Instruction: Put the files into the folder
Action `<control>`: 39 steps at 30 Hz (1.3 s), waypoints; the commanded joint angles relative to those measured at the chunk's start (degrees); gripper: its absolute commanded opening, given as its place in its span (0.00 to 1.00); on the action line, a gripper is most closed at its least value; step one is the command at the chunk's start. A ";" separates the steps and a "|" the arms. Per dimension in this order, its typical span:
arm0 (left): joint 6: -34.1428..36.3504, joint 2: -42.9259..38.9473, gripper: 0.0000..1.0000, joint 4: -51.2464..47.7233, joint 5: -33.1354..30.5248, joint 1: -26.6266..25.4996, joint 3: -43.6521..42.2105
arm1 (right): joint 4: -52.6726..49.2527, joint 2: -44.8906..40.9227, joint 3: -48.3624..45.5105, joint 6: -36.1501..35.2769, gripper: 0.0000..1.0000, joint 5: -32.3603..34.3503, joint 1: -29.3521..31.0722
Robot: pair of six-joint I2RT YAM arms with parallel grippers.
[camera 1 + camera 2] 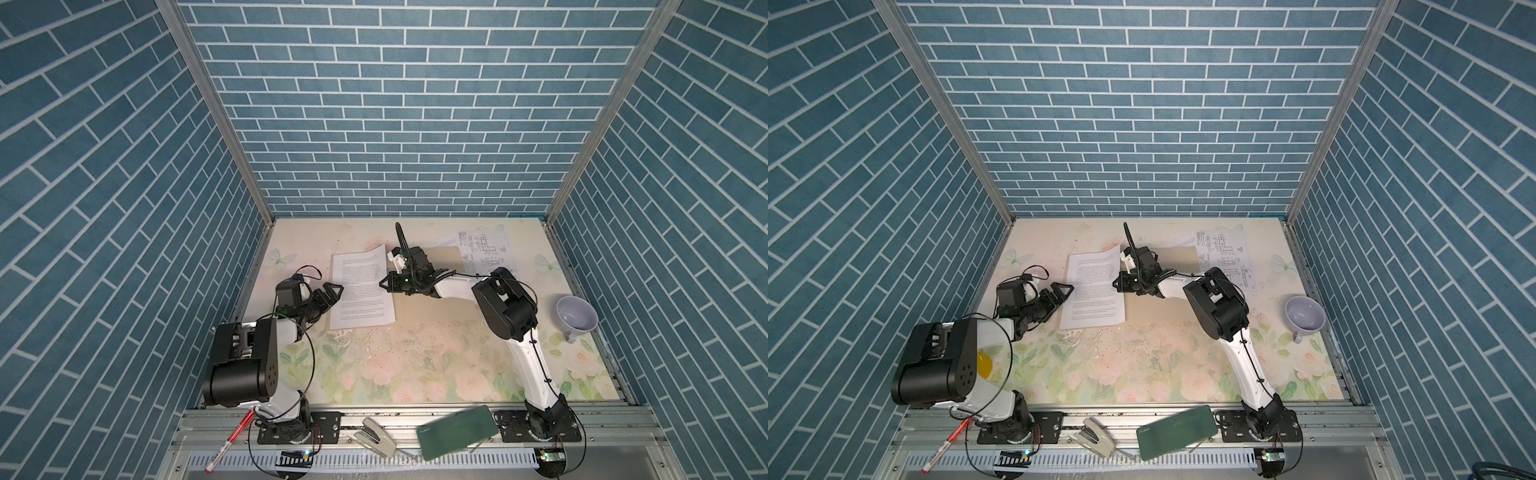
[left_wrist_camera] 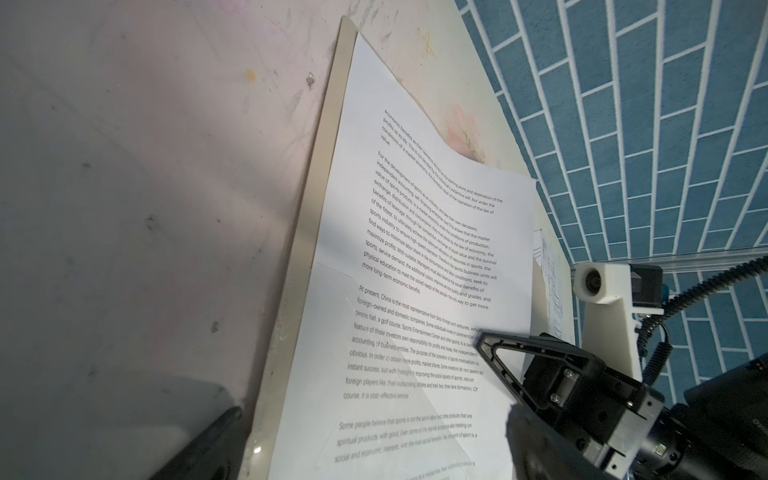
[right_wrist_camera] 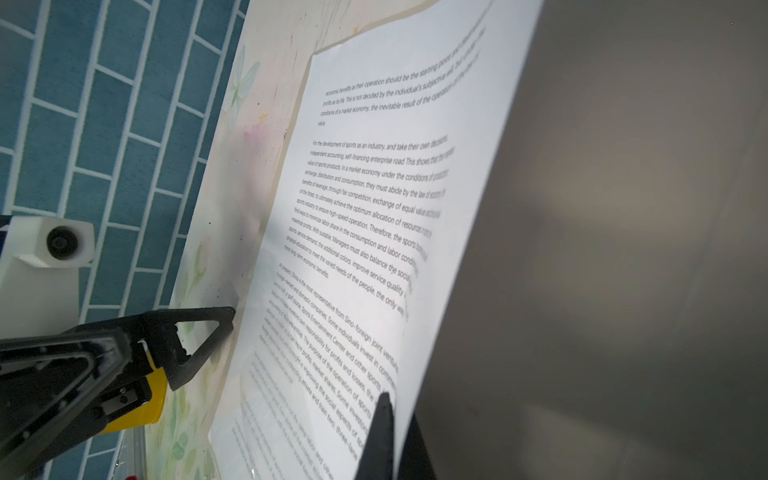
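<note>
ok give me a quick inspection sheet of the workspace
surface: floral mat, scuffed
job's things: text sheet on the open folder; diagram sheet at back right
clutter: cup at right; pen, stapler, green case on front rail
grippers: left gripper open beside text sheet; right gripper shut on its edge
cables: cables loop on both arms
surroundings: blue brick walls

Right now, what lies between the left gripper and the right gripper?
Only the text sheet: the open left gripper stands beside one edge, and the shut right gripper pinches the opposite edge. Both top views show this.
</note>
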 commanded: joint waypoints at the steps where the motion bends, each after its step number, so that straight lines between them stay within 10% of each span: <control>1: -0.73 1.84 0.99 -7.97 -0.60 0.00 -2.60 | 0.79 -2.41 -1.42 1.36 0.04 0.83 0.41; 11: -0.23 -0.53 1.00 -11.03 -2.38 0.00 -2.07 | -5.09 -5.53 -0.63 -1.55 0.32 8.72 0.32; 26: 4.39 -11.55 1.00 -25.96 -8.68 -1.17 2.85 | -8.21 -13.80 -3.68 -4.89 0.38 16.79 -0.58; 39: 4.34 -5.54 0.90 -25.81 -14.48 -15.53 13.09 | -3.52 -21.51 -16.59 -0.88 0.51 21.32 -4.44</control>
